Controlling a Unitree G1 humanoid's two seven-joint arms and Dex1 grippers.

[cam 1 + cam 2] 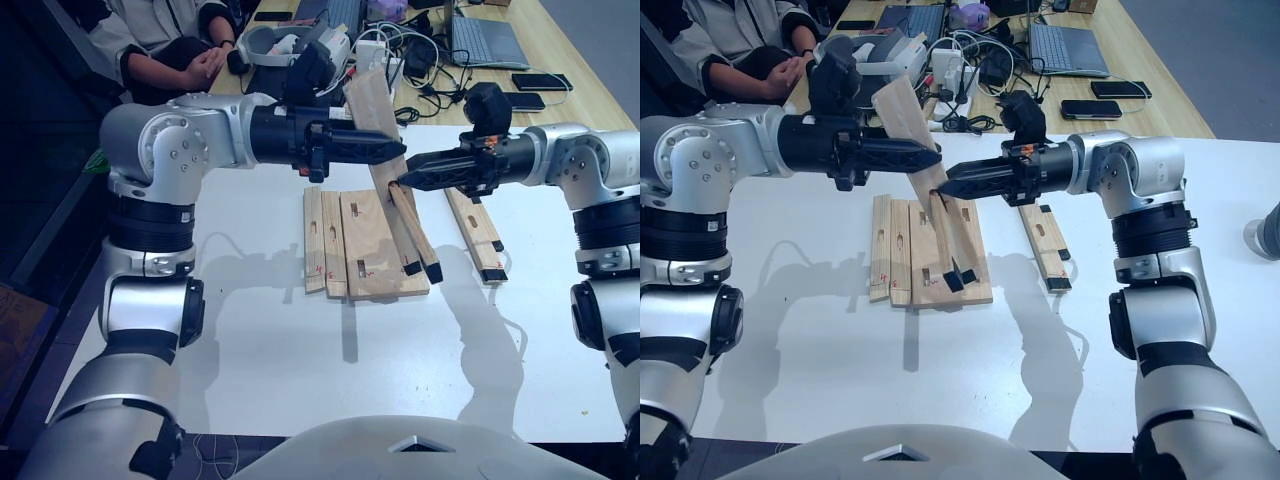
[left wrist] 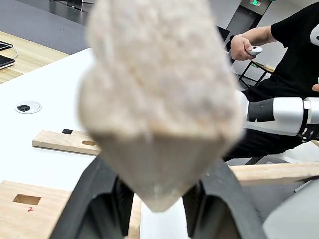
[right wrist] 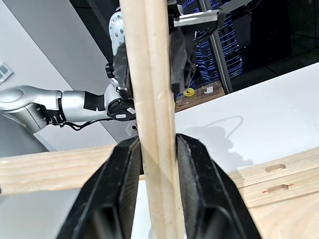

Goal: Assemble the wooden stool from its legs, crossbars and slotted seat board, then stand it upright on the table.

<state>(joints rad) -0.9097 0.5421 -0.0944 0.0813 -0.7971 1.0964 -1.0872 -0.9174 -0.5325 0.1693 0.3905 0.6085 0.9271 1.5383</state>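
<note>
1. Your left fingers (image 2: pixel 92 209) are clamped tight partway along a plank (image 1: pixel 370 105). In the left wrist view the wood fills the whole gap between the two black pads.
2. Your right fingers (image 3: pixel 117 189) are pinched shut on the same plank (image 1: pixel 420 240), which stands edge-on between them.
3. Your left gripper (image 1: pixel 392 150) is above the table and points across toward your right. The plank leans up and away from it toward the far side, and its lower end drops well below the fingertips.
4. Your right gripper (image 1: pixel 403 183) points the opposite way. Its tip sits just below and beside the left one, and the two are very close.
5. The plank's face and a leg's upper end meet at your right fingertips. You cannot tell whether one is seated in the other.
6. The leg slopes down toward you, with its black-capped foot over the near edge of the seat board (image 1: pixel 365 240). You cannot tell whether the foot rests on the board.
7. The seat board lies flat, slots up, in the middle of the table (image 1: pixel 300 350). Two narrow slats (image 1: pixel 315 240) lie side by side against its left edge.
8. Under your right forearm a slotted bar (image 1: pixel 478 232) with black ends lies flat, apart from the seat board.
9. Beyond the table, a desk (image 1: pixel 570 70) carries laptops, phones and cables.
</note>
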